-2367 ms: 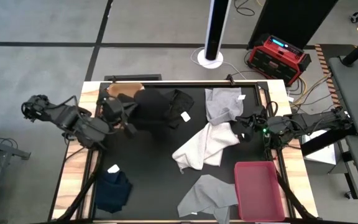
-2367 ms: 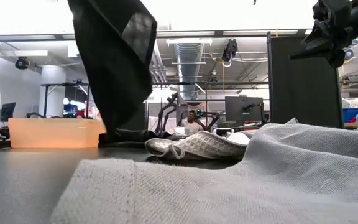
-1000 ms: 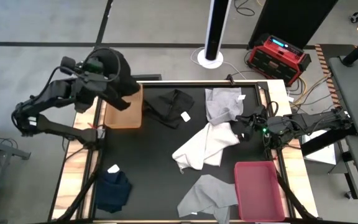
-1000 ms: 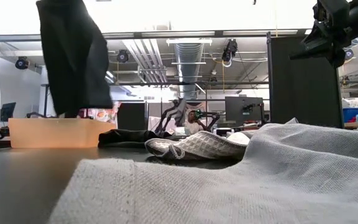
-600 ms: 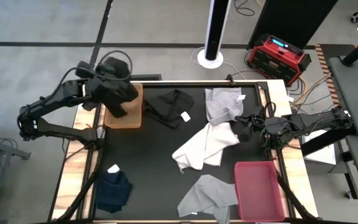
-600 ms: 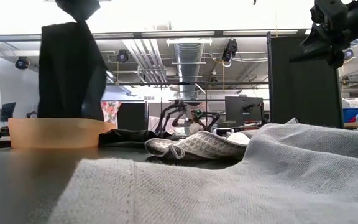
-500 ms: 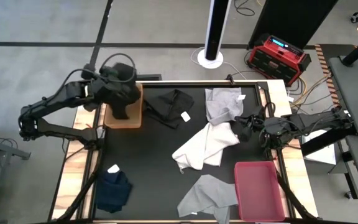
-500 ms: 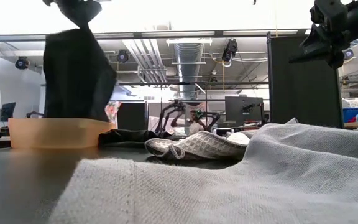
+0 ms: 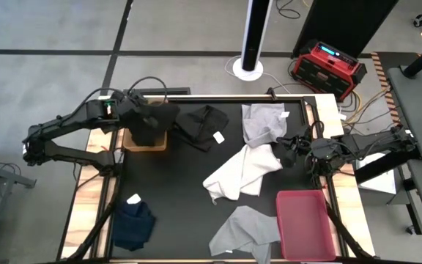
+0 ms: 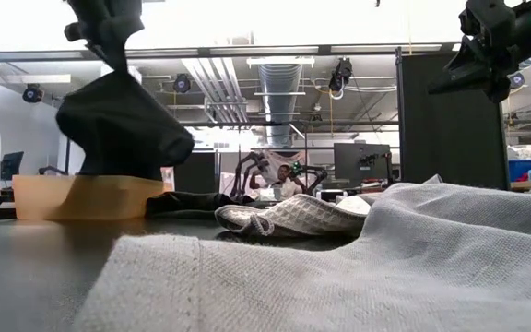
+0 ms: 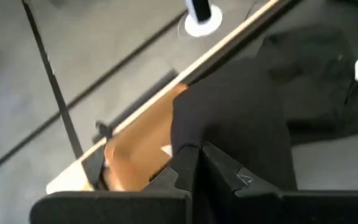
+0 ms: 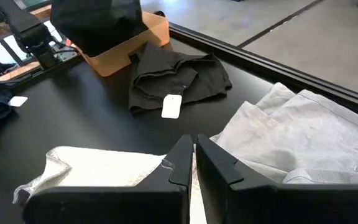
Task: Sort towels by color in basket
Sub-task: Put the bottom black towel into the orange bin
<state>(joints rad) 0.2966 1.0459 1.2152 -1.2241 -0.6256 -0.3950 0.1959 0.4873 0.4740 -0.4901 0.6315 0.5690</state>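
While clamped in left fingers (image 11: 194, 163), black towel (image 9: 151, 123) hangs into orange basket (image 9: 132, 138), right fingers (image 12: 193, 155) together.

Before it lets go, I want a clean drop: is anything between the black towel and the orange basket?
Nothing visible: the left gripper holds the black towel right over the orange basket, already sagging into it.

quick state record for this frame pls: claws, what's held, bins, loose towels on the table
left claw: shut on black towel, lowering it into orange basket
right claw: shut, empty, parked at the table's right edge
red bin: near right corner, nothing visible inside
second black towel: on mat beside orange basket, white tag showing
grey towels: one at far edge, one by red bin
white towel: mat centre
navy towel: near left corner
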